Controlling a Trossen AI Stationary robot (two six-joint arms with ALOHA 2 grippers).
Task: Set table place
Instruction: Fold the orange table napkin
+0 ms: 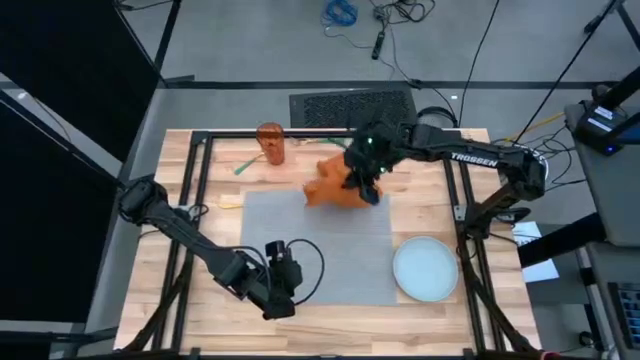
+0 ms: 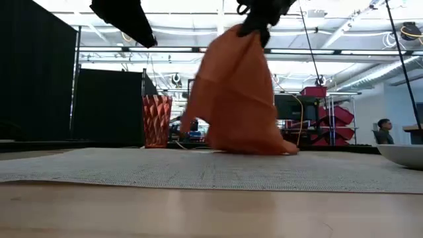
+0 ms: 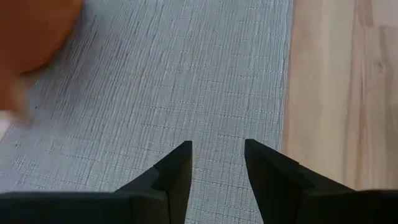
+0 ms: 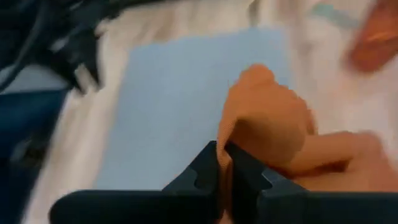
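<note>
The grey placemat [image 1: 318,247] lies mid-frame on the bench [image 1: 500,310]. At its upper edge the right tool [image 1: 362,186] is clenched on an orange napkin [image 1: 335,186], lifting it. The left tool [image 1: 285,285], released, hovers over the placemat's lower left.

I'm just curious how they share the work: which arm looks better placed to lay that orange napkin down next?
The right. Its end effector is shut on the orange napkin, lifting it over the grey placemat's far edge. The left end effector hangs open and empty over the near part.
</note>
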